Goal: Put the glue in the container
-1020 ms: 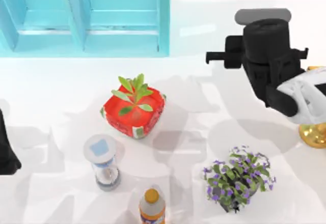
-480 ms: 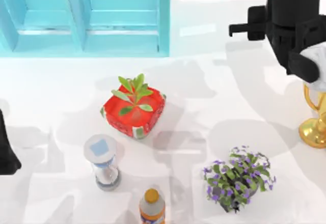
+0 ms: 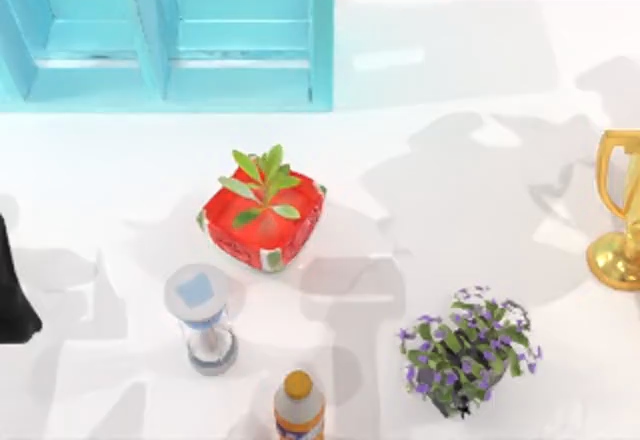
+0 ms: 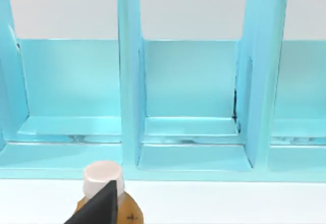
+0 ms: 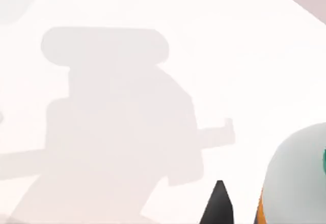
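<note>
- My right tool appears to be open and empty beside the glue. In the right wrist view the white body bulges up just beside my one dark finger, with a sliver of orange label and a fleck of green cap at the frame's edge.
- That is a judgement: the far finger is out of sight, so I cannot see the whole gap between the fingers.
- Below the glue there is bare desk and my arm's own shadow, and I take the bottle to be standing on the desk, not held.
- The relation that matters is that the container stands at the desk's far left corner in the top view, while the glue still stands on the desk at the right. I judge the carry must run leftward and toward the back.
- I cannot tell the glue's long axis, since too little of the bottle shows (cap and label both sit at the picture's margin).
- The plant in its red pot stands on the desk between the right side and the container, so I judge a high path safest.
- My left arm is parked at the desk's left edge. It is nearer the container and faces its upright dividers, but it carries nothing of the task.
</note>
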Tool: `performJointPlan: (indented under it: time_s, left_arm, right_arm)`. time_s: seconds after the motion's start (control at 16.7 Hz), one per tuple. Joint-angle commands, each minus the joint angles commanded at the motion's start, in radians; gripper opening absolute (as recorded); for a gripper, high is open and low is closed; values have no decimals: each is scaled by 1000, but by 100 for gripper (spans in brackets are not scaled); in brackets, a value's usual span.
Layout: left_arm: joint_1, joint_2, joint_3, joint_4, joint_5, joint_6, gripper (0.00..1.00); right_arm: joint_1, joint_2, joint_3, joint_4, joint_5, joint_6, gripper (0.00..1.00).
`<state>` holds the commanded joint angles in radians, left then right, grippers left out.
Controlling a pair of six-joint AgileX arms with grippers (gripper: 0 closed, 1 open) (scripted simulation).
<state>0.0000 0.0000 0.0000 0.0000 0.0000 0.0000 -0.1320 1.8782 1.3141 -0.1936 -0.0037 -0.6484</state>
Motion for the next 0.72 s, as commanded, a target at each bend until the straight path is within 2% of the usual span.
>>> performJointPlan:
  time_s: [0.42, 0.72]
  left_arm:
    - [0, 0, 0, 0, 0, 0, 100]
    - [0, 0, 0, 0, 0, 0, 100]
  right_arm:
    - [-465, 92, 103, -633, -612, -766, 0]
    - [-724, 153, 112, -999, -943, -1234, 0]
